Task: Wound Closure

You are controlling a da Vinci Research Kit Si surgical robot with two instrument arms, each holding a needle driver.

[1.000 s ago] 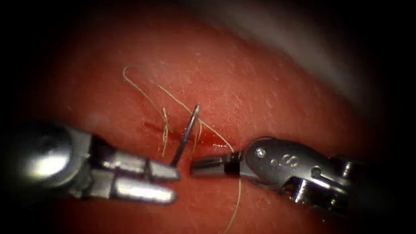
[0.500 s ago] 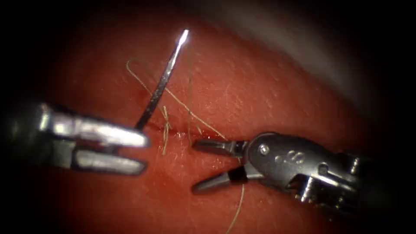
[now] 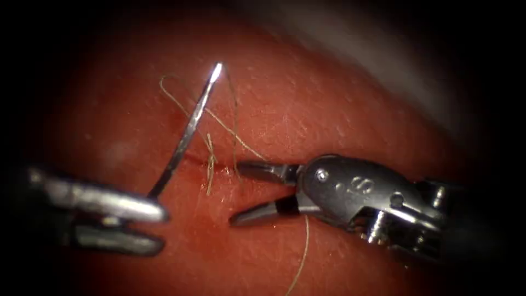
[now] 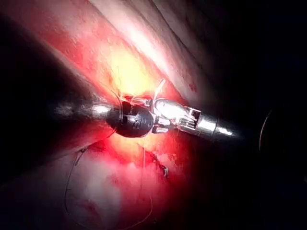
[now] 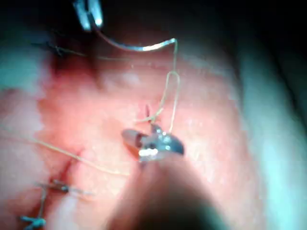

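At the left of the endoscope view, the left arm's pincer (image 3: 156, 227) lies low over the tissue (image 3: 339, 109), its two blades pointing right. It is closed on the needle (image 3: 189, 129), holding it near one end of its curve. From that grip the needle rises up and to the right, clear of the tissue, to a bright end high above the cut (image 3: 219, 167). The thread (image 3: 233, 126) hangs down from that raised end, drops to the cut and passes into the tissue there. Another pale length loops across the tissue to the left of the needle. A short cut end of thread (image 3: 209, 170) stands over the cut. Red fluid (image 3: 257, 170) pools along the cut just right of it. To the right of the cut, the right arm's pincer (image 3: 234, 192) points left with its blades spread wide apart, holding nothing. One blade lies along the cut and the other angles down over the tissue. More thread trails downward beneath this tool. The right wrist view shows the needle's full curve, free of the tissue.
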